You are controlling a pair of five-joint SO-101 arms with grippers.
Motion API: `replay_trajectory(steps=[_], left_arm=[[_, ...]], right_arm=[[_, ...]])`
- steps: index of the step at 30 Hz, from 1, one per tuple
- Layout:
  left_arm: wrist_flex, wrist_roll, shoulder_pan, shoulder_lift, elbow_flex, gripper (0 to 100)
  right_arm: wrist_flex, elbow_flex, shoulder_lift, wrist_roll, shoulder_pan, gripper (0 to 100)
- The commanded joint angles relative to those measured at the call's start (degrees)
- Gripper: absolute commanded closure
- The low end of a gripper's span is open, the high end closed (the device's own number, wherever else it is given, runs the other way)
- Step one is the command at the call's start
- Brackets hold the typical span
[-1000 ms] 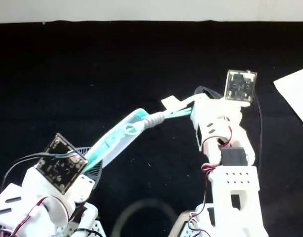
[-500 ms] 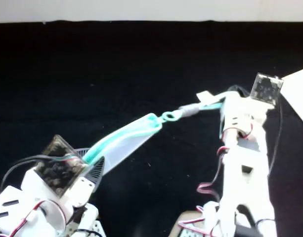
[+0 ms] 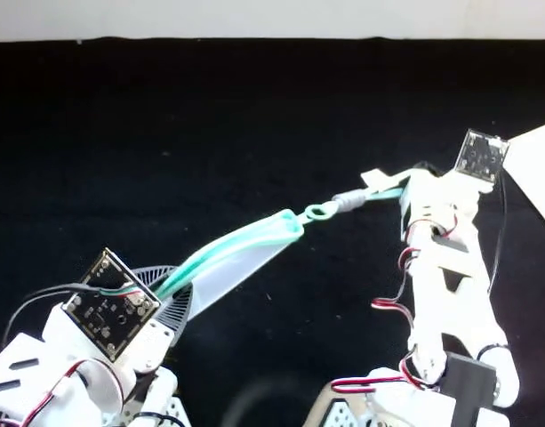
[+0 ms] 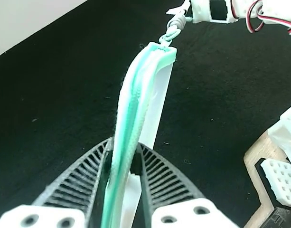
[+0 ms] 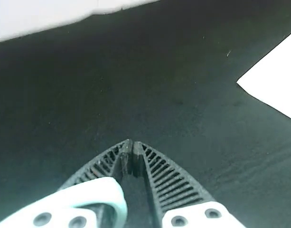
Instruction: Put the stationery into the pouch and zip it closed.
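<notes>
Grips the near end of the pouch (image 3: 241,258) with the left tool (image 4: 122,143) at front left of the worktop (image 3: 210,116). Holds it slanting rightward and backward, stretched between both tools. Pinches the zip pull (image 3: 330,209) at its far end with the right tool (image 5: 131,145), right of centre. Has a paper sheet (image 3: 534,169) lying at the right edge, beside that arm.

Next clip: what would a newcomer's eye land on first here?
The pouch, translucent with a teal zipper, is stretched over the black table between the two arms. The left gripper clamps one end; the right gripper is shut on the zipper pull at the other. A white sheet lies at the table's right edge.
</notes>
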Motion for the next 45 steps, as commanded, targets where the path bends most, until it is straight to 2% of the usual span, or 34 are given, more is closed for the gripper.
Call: replay_trajectory(steps=[1, 6, 12, 16, 21, 24, 26, 33, 37, 39, 42, 45], left_arm=[[-0.4, 0.4, -0.9, -0.7, -3.4, 99], [-6.4, 0.4, -0.9, -0.7, 5.6, 99], [-25.1, 0.4, -0.7, -0.6, 26.7, 99], [-31.4, 0.4, -0.7, -0.6, 34.5, 99], [-35.3, 0.3, -0.7, -0.6, 39.2, 99], [-38.0, -0.2, -0.9, -0.6, 43.1, 99], [-40.8, -3.0, -1.0, -0.6, 47.0, 99], [-50.3, -3.6, 0.3, -0.6, 59.4, 99], [-48.1, -3.6, 9.1, -0.7, 61.6, 99], [-45.5, -3.6, 13.5, -1.1, 61.4, 96], [-40.1, -3.3, 14.6, -1.2, 57.4, 85], [-29.6, -3.3, 15.0, -1.2, 49.2, 80]], right_arm=[[15.6, -3.6, -4.3, 0.6, -4.1, 96.2], [44.8, -9.5, -15.7, 0.6, -18.4, 77.8], [67.2, -18.1, -25.0, 0.6, -29.9, 76.4], [77.0, -21.0, -27.6, 0.6, -35.6, 76.2], [80.9, -24.2, -28.7, 0.2, -37.8, 76.0], [80.5, -26.5, -29.7, -1.7, -37.8, 76.0], [80.4, -27.4, -30.9, -3.9, -37.8, 76.0], [80.4, -27.0, -33.6, -4.5, -37.7, 76.0], [80.4, -27.0, -33.3, -4.5, -37.6, 76.0], [80.4, -27.0, -33.3, -4.5, -37.6, 76.0], [80.4, -27.0, -33.3, -4.3, -37.8, 76.0], [80.4, -27.0, -33.3, -4.2, -37.8, 76.0]])
